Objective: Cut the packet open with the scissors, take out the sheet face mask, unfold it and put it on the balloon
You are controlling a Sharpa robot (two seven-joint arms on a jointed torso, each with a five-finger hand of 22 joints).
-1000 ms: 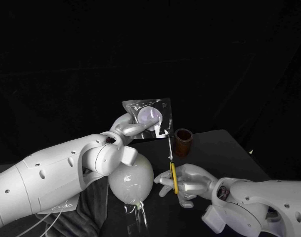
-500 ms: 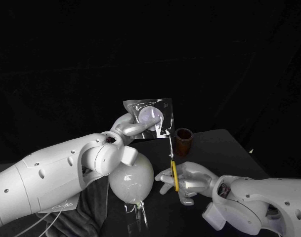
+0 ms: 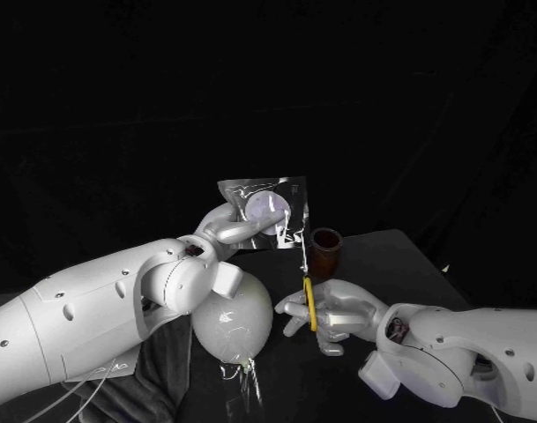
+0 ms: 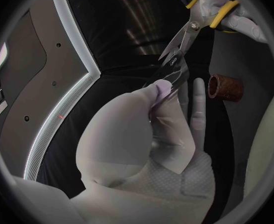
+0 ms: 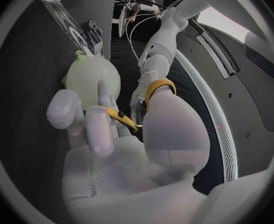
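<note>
My left hand (image 3: 230, 228) holds the shiny clear packet (image 3: 265, 210) upright above the table, gripping it across the middle; the pale mask shows inside it. The left wrist view has the packet (image 4: 172, 81) edge-on beyond the left hand (image 4: 150, 134). Below it, my right hand (image 3: 333, 313) grips the yellow-handled scissors (image 3: 308, 295), blades pointing up. The scissors (image 4: 184, 36) have their tips at the packet's edge. My right hand (image 5: 121, 144) has its fingers through the yellow loops of the scissors (image 5: 156, 87). The pale balloon (image 3: 233, 320) lies on the table under my left forearm, and the balloon (image 5: 92, 77) sits beyond my right hand.
A brown cylindrical cup (image 3: 328, 252) stands on the black table (image 3: 395, 264) just behind the scissors, and the cup (image 4: 227, 87) lies close beside the packet in the left wrist view. A dark cloth (image 3: 153, 379) and thin cables lie under my left arm.
My right hand has shifted a little with the scissors, keeping the blades at the packet. The left hand and packet have stayed put.
</note>
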